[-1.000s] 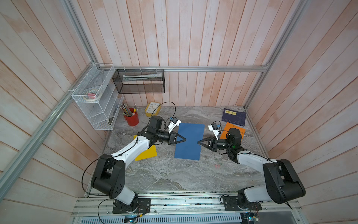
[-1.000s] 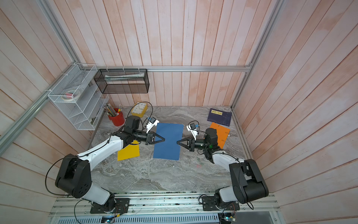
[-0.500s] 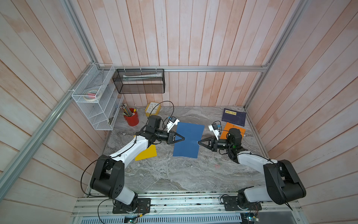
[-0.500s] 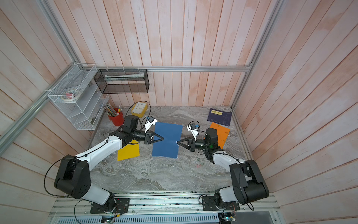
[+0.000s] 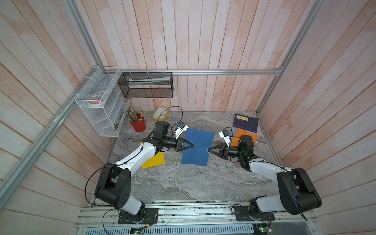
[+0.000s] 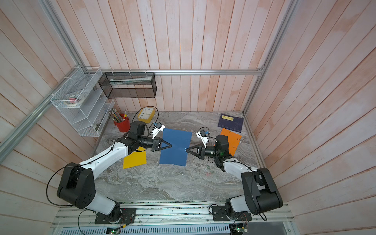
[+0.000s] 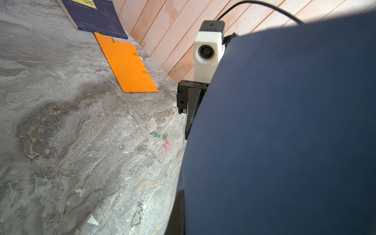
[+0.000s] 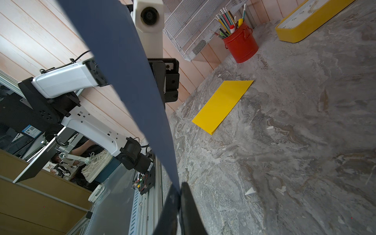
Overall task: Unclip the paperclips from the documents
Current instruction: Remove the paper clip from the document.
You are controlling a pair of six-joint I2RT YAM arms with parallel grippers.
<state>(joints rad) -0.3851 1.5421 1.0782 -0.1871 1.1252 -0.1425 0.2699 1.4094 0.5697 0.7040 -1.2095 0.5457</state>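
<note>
Both clamped tight on blue sheet (image 5: 198, 140) (opposite edges), left claw (image 5: 192, 145), right claw (image 5: 209, 150), red cup (image 5: 139, 125) holding pencils (image 5: 132, 115)

The blue sheet (image 5: 198, 147) hangs lifted in the middle, pinched at opposite edges by the left gripper (image 5: 192, 144) and right gripper (image 5: 209, 150), barring the way between them. Nearer the arm bases than that sheet, the bench (image 5: 183, 183) runs wide and bare (a few loose paperclips (image 7: 167, 142) lie toward the right arm). Left of it lies the yellow sheet (image 5: 154, 161), right the orange sheet (image 5: 243, 131), behind-left a red pencil cup (image 5: 138, 124) and yellow clock (image 5: 160, 114).
</note>
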